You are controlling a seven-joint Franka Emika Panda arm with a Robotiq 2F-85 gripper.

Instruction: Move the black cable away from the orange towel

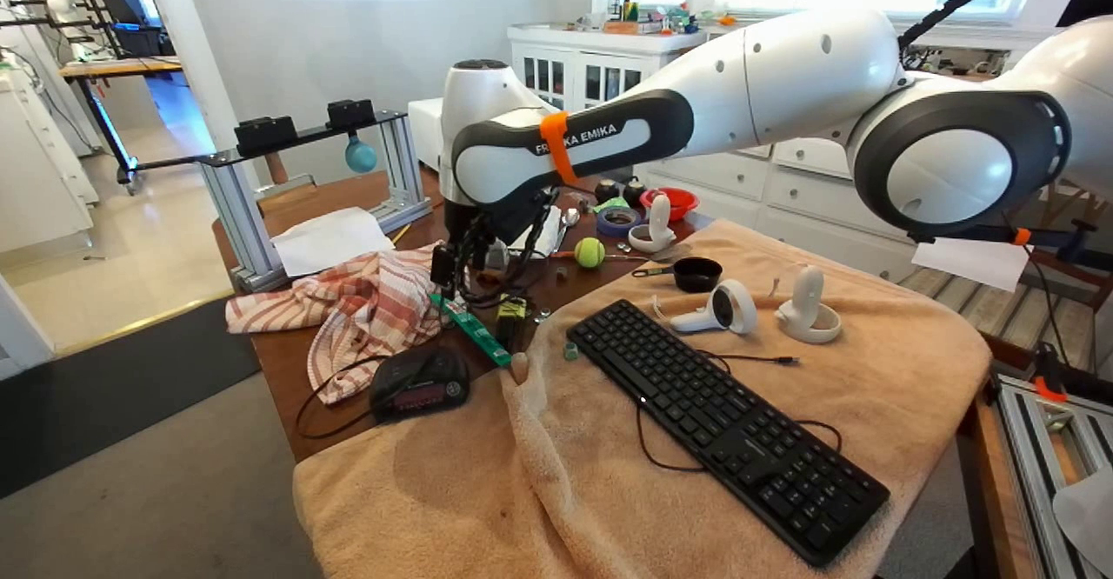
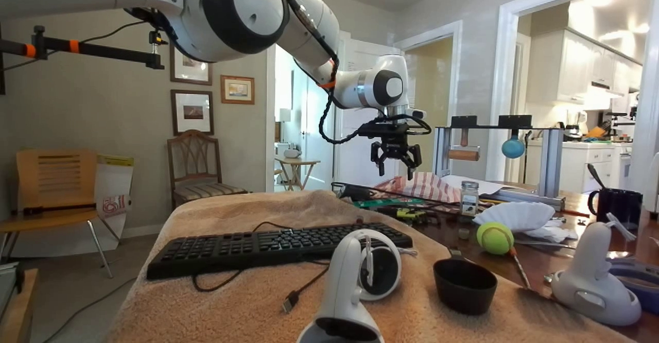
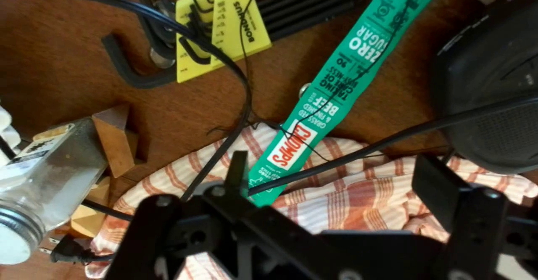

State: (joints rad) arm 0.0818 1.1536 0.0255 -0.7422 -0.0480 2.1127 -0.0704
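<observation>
Where the orange towel (image 1: 417, 492) spreads across the lower middle and right of an exterior view, its lower edge runs out of the frame, and we see open cloth at its lower left and along its right side. The gripper (image 2: 396, 173) hangs over the table (image 3: 59, 61), away from the towel, its jaws spread wide and holding nothing. We find black cable in two places and cannot tell which is meant. One black cable (image 3: 357, 152) crosses the clock radio (image 3: 483, 70) and the striped cloth (image 1: 365, 292) in the wrist view; a second black cable (image 2: 291, 300) lies on the towel at the lower middle of an exterior view, plug showing, the rest lost beneath the keyboard (image 1: 726, 429).

Bare wood opens at the wrist view's upper left, but only a narrow strip shows between the green wrapper (image 3: 323, 91) and the clock radio, which the right edge cuts off. The gripper hides where that cable leads, so we cannot say whether it joins the black curve (image 3: 247, 93) from the upper left, nor how far below the jaws it lies. In an exterior view, the lower edge crops a white controller (image 2: 344, 278).
</observation>
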